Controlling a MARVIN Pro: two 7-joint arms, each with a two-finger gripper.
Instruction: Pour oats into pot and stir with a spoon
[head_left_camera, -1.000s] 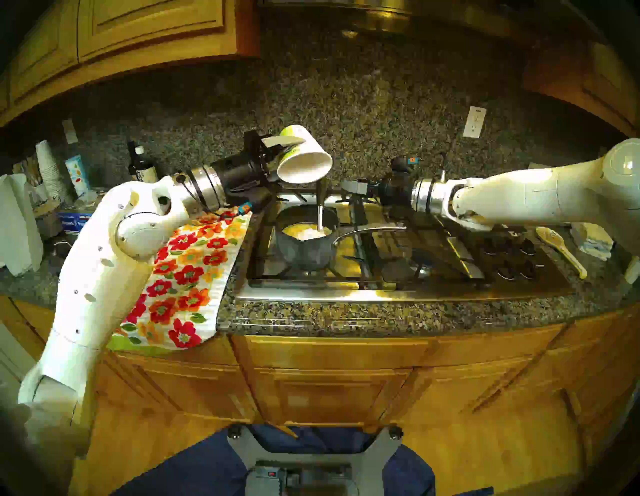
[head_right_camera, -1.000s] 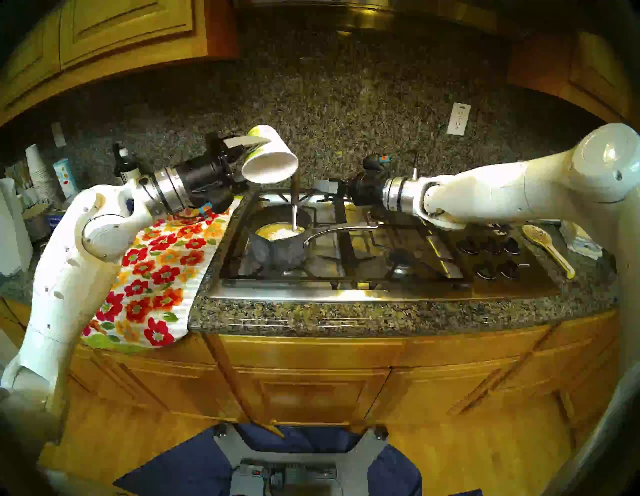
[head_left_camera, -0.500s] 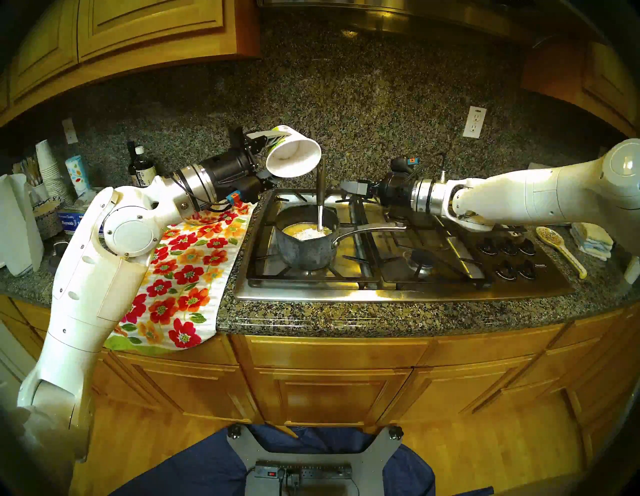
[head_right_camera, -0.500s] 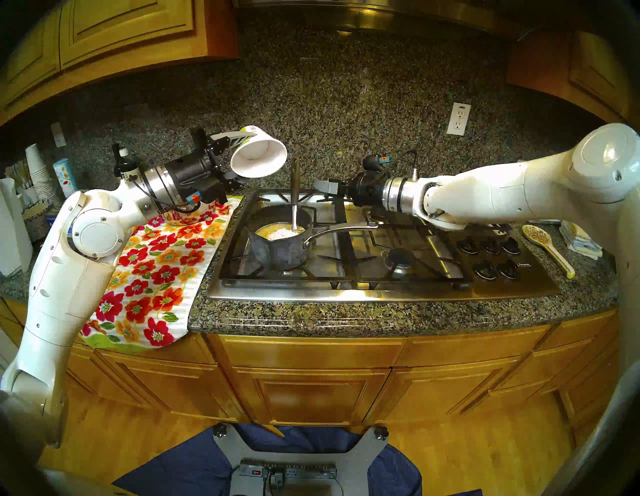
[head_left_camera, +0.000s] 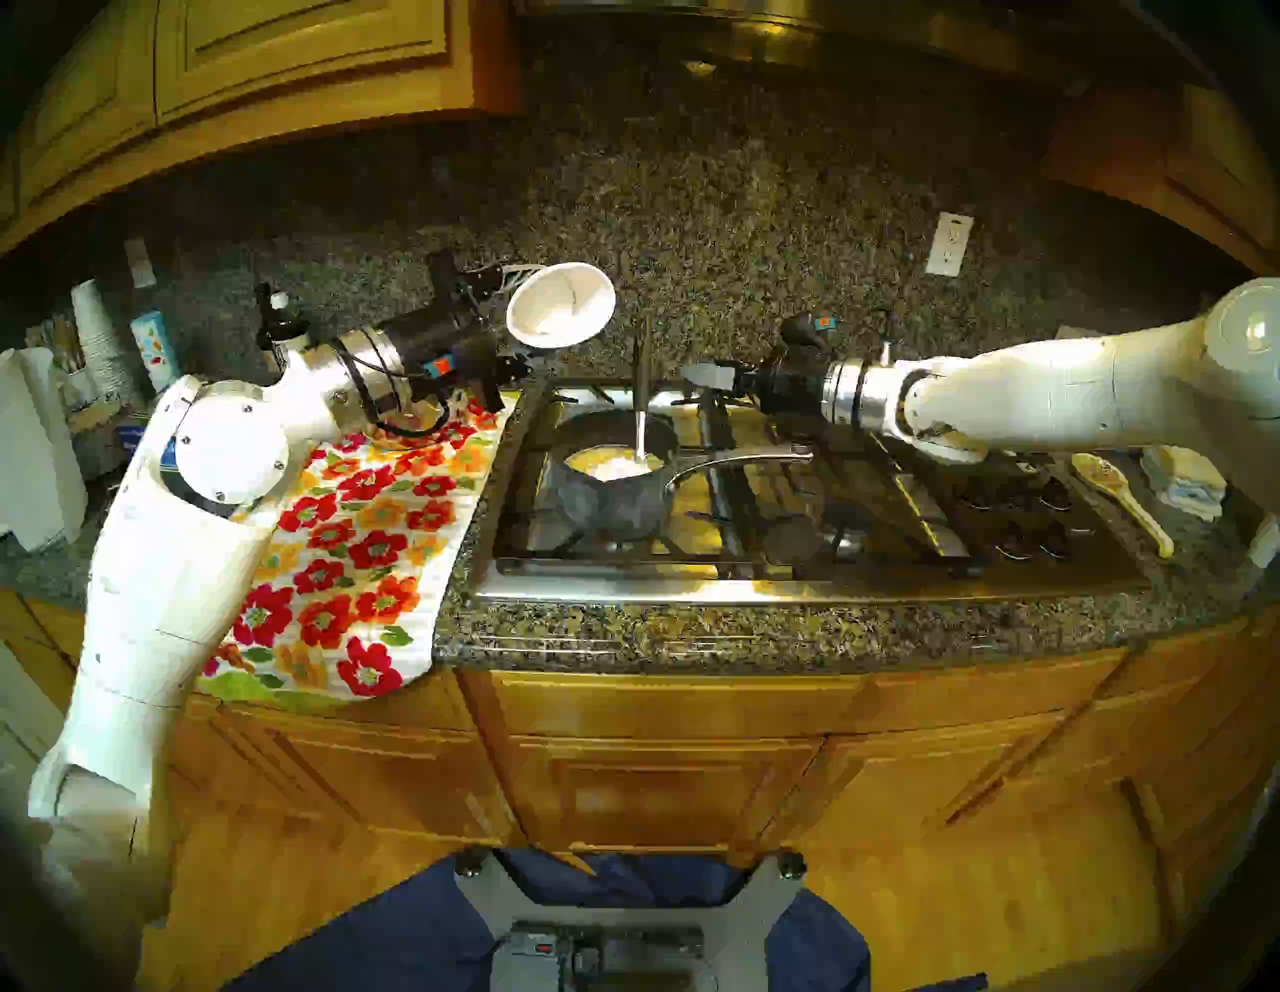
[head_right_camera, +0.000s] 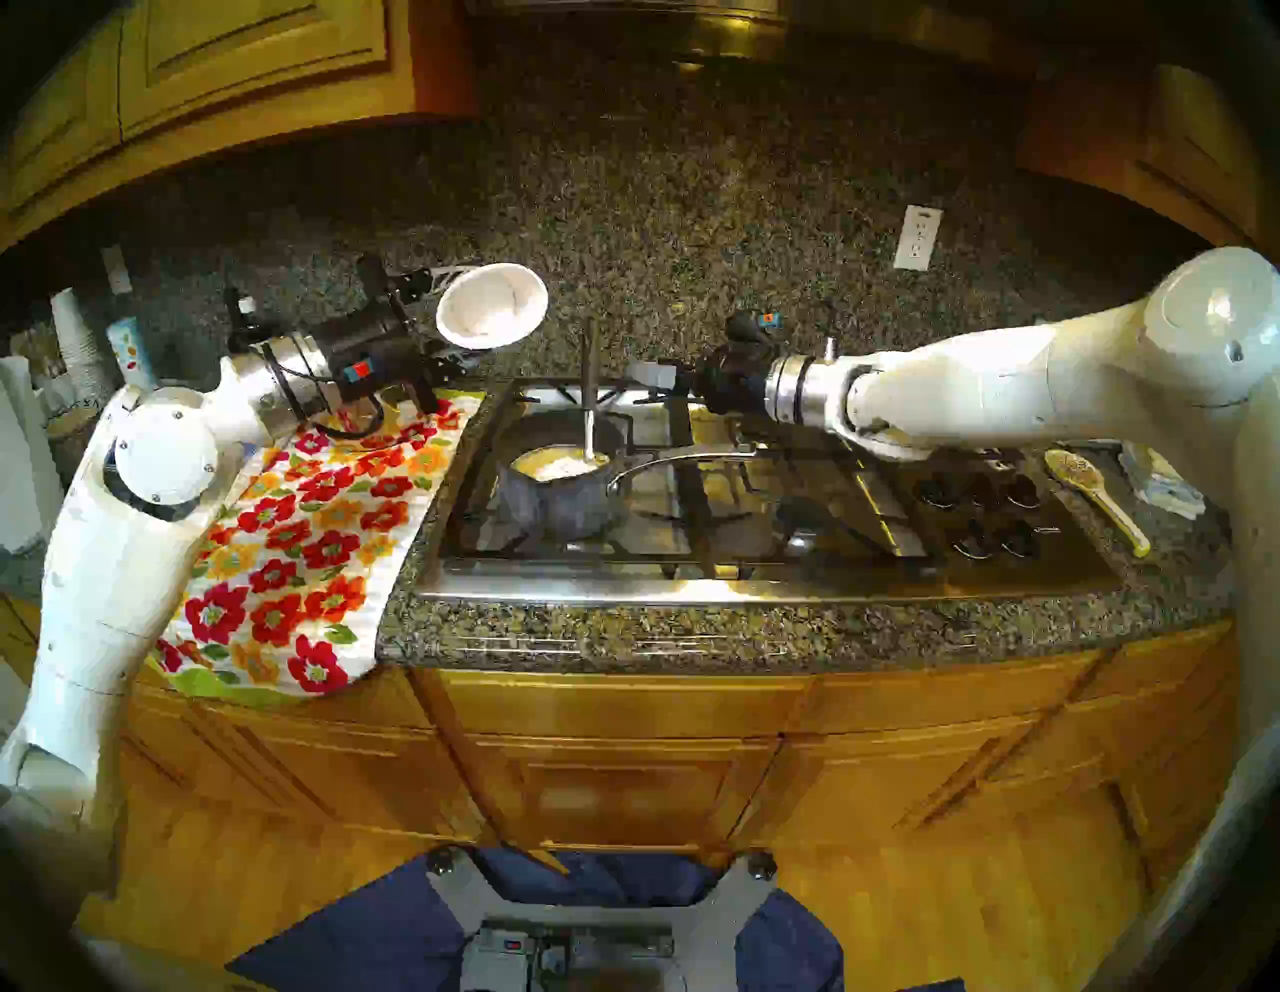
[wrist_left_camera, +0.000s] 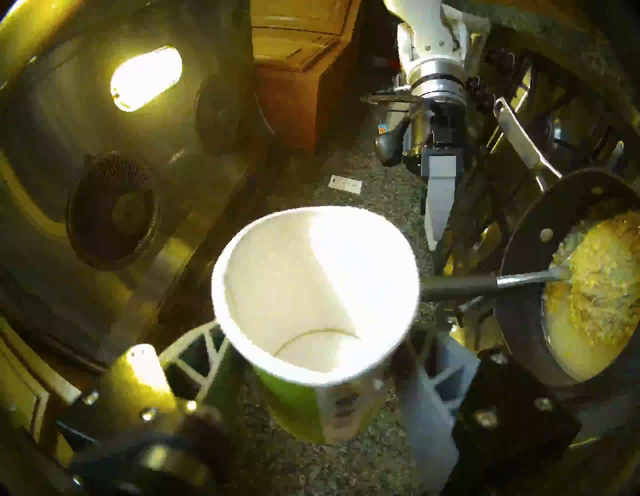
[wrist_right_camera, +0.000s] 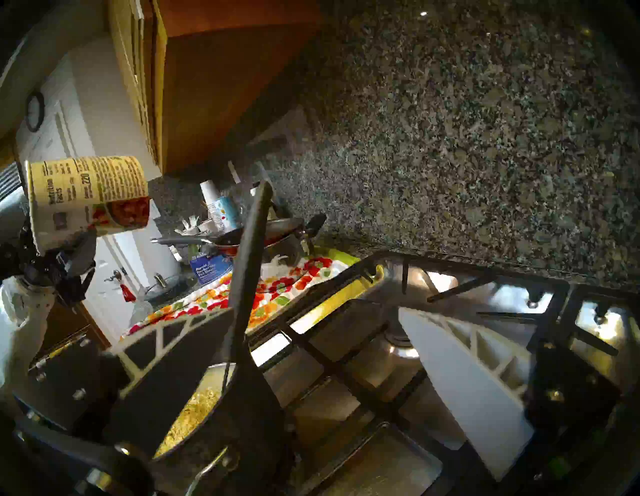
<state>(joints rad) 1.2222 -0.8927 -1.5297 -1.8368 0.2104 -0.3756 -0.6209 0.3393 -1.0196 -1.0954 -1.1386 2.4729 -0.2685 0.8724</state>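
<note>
The stove (head_left_camera: 796, 575) is set in the table (head_left_camera: 762, 637), and the pot (head_left_camera: 609, 506) stands on its left burner. The oats (head_left_camera: 613, 465) lie inside the pot in a pale heap. The spoon (head_left_camera: 641, 388) stands almost upright in them, with its bowl down.

The left hand (head_left_camera: 516, 315) is clamped on the paper cup (head_left_camera: 561, 305). It holds the cup on its side, above the far end of the floral cloth (head_left_camera: 374, 540) and to the left of the pot. The right hand (head_left_camera: 703, 377) has its fingers apart and is just beside the spoon handle.

I judge that the pouring is finished, so the step now is to take the spoon. The right hand should close on the dark handle rather high, so that it stays away from the pot rim. It should hold firmly and then stir in small circles, so that no flakes jump out. The cup is light and can be set down upright on the cloth.

The left wrist view shows the cup's white bottom, and it is empty. The head views show only the cup's mouth. The right wrist view shows the handle rising between its two fingers, nearer to one of them. I cannot tell whether it touches that finger.
</note>
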